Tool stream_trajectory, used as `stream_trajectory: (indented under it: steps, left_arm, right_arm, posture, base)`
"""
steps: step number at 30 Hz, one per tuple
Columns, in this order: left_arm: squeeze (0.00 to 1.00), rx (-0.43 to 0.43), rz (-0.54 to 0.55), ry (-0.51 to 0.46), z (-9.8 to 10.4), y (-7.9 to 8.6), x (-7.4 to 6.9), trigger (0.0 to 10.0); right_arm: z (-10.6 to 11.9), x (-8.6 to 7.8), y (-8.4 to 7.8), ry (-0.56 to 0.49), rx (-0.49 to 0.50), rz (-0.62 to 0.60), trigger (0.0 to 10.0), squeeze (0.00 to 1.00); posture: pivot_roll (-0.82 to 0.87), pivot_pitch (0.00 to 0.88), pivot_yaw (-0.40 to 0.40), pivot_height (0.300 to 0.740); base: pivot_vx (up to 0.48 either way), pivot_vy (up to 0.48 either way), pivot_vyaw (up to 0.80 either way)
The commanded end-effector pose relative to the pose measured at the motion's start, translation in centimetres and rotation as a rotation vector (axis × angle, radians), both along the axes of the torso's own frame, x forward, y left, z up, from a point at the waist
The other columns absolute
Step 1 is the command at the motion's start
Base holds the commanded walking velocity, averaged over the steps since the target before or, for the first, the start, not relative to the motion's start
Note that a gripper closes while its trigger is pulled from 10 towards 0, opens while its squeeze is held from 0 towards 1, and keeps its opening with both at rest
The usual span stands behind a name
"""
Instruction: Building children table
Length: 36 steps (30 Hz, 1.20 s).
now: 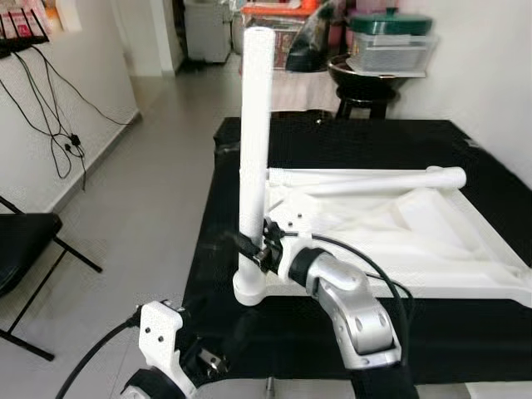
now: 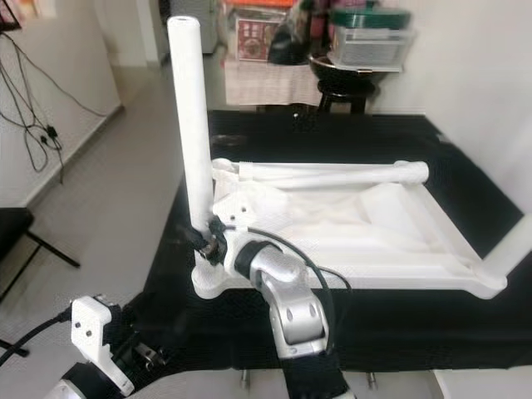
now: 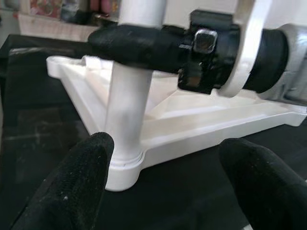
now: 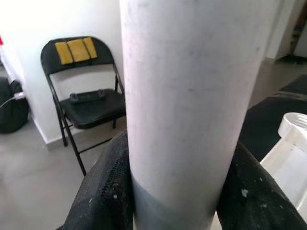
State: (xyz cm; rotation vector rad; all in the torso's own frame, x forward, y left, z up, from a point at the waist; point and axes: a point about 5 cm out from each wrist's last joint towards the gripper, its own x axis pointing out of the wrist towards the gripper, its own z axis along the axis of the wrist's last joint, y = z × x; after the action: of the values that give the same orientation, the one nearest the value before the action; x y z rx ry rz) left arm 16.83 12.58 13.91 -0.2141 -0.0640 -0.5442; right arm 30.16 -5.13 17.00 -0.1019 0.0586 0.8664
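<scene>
Right gripper (image 1: 253,248) is clamped on the upright white leg (image 1: 255,141), low down by the tabletop (image 1: 432,249) corner. Left gripper (image 3: 163,184) hangs spread apart just beside it.

A white plastic children's table top (image 1: 416,241) lies upside down on the black counter (image 1: 465,150), its ribbed underside facing up. One white tubular leg (image 1: 254,141) stands upright in the corner socket (image 1: 249,287) at the near left corner, seated at its base. A second white leg (image 1: 374,179) lies on its side across the far edge of the upturned top, running from left to right.
</scene>
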Motion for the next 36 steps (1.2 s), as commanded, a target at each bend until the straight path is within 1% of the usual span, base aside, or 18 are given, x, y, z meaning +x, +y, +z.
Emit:
stream_trajectory:
  steps: [1,2,3,5,6,8,11,12,14,16,17,18,23,26,27,28,29,36]
  left_arm:
    - [0.0,0.011,0.007,0.012,-0.2,0.3,0.1,10.0]
    - [0.0,0.01,0.015,0.01,-0.2,0.3,0.1,10.0]
    - [0.0,0.01,0.017,0.01,-0.2,0.3,0.1,10.0]
    - [0.0,0.01,0.016,0.01,-0.2,0.3,0.1,10.0]
    - [0.0,0.01,0.011,0.011,-0.2,0.3,0.1,10.0]
    - [0.0,0.008,-0.001,0.014,-0.2,0.2,0.2,10.0]
    - [0.0,0.008,-0.004,0.014,-0.2,0.1,0.2,10.0]
    - [0.0,0.008,-0.006,0.014,-0.3,0.1,0.3,10.0]
    - [0.0,0.009,-0.003,0.014,-0.3,0.2,0.3,10.0]
    - [0.0,0.01,0.0,0.014,-0.3,0.2,0.3,10.0]
    - [0.0,0.01,0.003,0.013,-0.3,0.2,0.2,10.0]
    - [0.0,0.01,0.004,0.014,-0.3,0.2,0.3,10.0]
    - [0.0,0.01,0.004,0.015,-0.3,0.2,0.3,10.0]
    - [0.0,0.01,0.004,0.015,-0.3,0.1,0.3,10.0]
    - [0.0,0.011,0.005,0.014,-0.3,0.1,0.3,10.0]
    - [0.0,0.011,0.005,0.014,-0.3,0.1,0.3,10.0]
    - [0.0,0.01,0.008,0.014,-0.4,0.0,0.3,10.0]
    - [0.0,0.008,0.011,0.01,-0.2,0.0,0.4,10.0]
  right_arm:
    - [-2.3,-0.3,0.3,0.078,-0.118,0.072,10.0,0.0]
    - [-2.0,-0.2,0.4,0.073,-0.113,0.095,10.0,0.0]
    - [-1.3,-0.1,0.6,0.066,-0.086,0.154,10.0,0.47]
    - [-0.9,-0.1,0.8,0.06,-0.067,0.192,10.0,0.47]
    - [-0.1,-0.4,1.1,0.041,-0.046,0.218,10.0,1.0]
    - [1.7,-0.4,1.4,-0.02,-0.004,0.297,10.0,1.0]
    - [2.7,-0.1,1.4,-0.058,0.013,0.353,10.0,1.0]
    - [3.4,0.3,1.3,-0.082,0.015,0.449,10.0,1.0]
    - [4.3,1.2,0.9,-0.12,-0.052,0.623,10.0,1.0]
    - [4.6,1.5,0.7,-0.13,-0.071,0.679,10.0,0.99]
    - [4.9,1.9,0.6,-0.129,-0.074,0.707,10.0,0.65]
    - [5.3,2.3,0.6,-0.127,-0.066,0.733,10.0,0.0]
    - [5.8,2.7,0.8,-0.112,-0.059,0.784,10.0,0.0]
    - [5.9,2.9,1.2,-0.076,-0.072,0.866,10.0,0.0]
    - [5.9,3.0,1.4,-0.06,-0.069,0.887,6.2,0.0]
    - [5.9,3.0,1.4,-0.06,-0.069,0.887,6.2,0.0]
    - [5.9,3.1,1.6,-0.049,-0.058,0.892,0.0,0.0]
    - [5.8,3.2,1.3,-0.033,-0.037,0.921,0.0,0.0]
  posture:
    - [-0.1,0.04,-0.036,0.74]
    - [-0.1,0.042,-0.03,0.74]
    - [-0.1,0.042,-0.028,0.74]
    - [-0.1,0.04,-0.028,0.74]
    - [-0.11,0.04,-0.028,0.74]
    - [-0.11,0.034,-0.027,0.74]
    - [-0.11,0.03,-0.021,0.74]
    - [-0.1,0.032,-0.02,0.74]
    - [-0.1,0.035,-0.013,0.74]
    - [-0.1,0.033,-0.012,0.74]
    - [-0.1,0.034,-0.011,0.74]
    - [-0.09,0.029,-0.013,0.74]
    - [-0.09,0.031,-0.017,0.74]
    - [-0.09,0.031,-0.016,0.74]
    - [-0.08,0.032,-0.019,0.74]
    - [-0.08,0.032,-0.019,0.74]
    - [-0.08,0.032,-0.019,0.74]
    - [-0.06,0.049,-0.02,0.74]
  base:
    - [0.0,0.0,0.0]
    - [0.0,0.0,0.0]
    - [0.0,0.0,0.0]
    - [0.0,0.0,0.0]
    - [0.0,0.0,0.0]
    - [0.0,0.0,0.0]
    - [0.0,0.0,0.0]
    - [0.0,0.0,0.0]
    - [0.0,0.0,0.0]
    - [0.0,0.0,0.0]
    - [0.0,0.0,0.0]
    - [0.0,0.0,0.0]
    - [0.0,0.0,0.0]
    - [0.0,0.0,0.0]
    - [0.0,0.0,0.0]
    - [0.0,0.0,0.0]
    - [0.0,0.0,0.0]
    - [0.0,0.0,0.0]
